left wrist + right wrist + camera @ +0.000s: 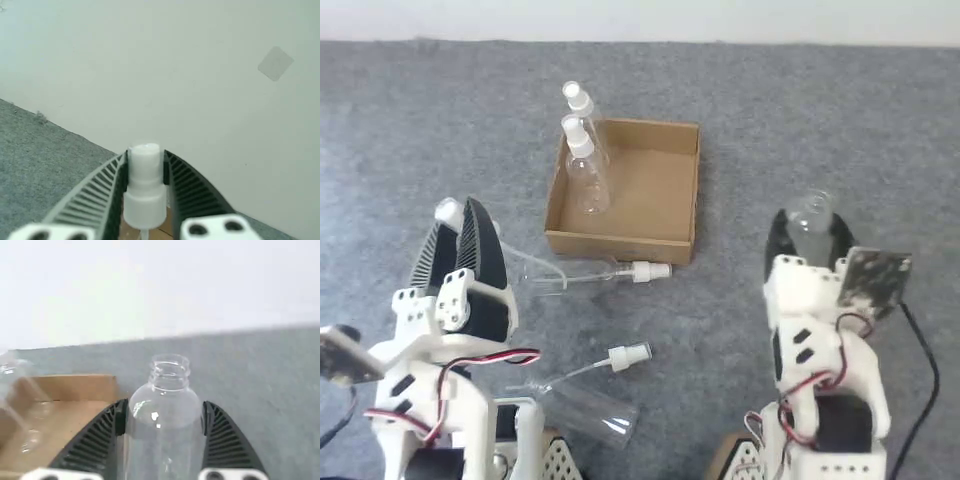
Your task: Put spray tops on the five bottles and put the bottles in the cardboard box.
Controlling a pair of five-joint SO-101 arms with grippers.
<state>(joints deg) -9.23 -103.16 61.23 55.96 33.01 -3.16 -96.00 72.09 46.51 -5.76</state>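
Note:
My left gripper (461,214) is raised at the left of the carpet, shut on a white spray top (448,212), which stands upright between the fingers (145,185). My right gripper (810,236) is shut on a clear, topless bottle (811,214), held upright to the right of the cardboard box (672,196); its open neck (170,371) points up. One topped bottle (588,172) leans inside the box at its left wall. A second topped bottle (582,108) stands at the box's far left corner.
A topped bottle (582,274) lies on the carpet just in front of the box. Nearer the arms lies a topless bottle (588,412), with a loose spray top (629,355) and its tube beside its neck. The box corner (65,390) is well clear of the right gripper.

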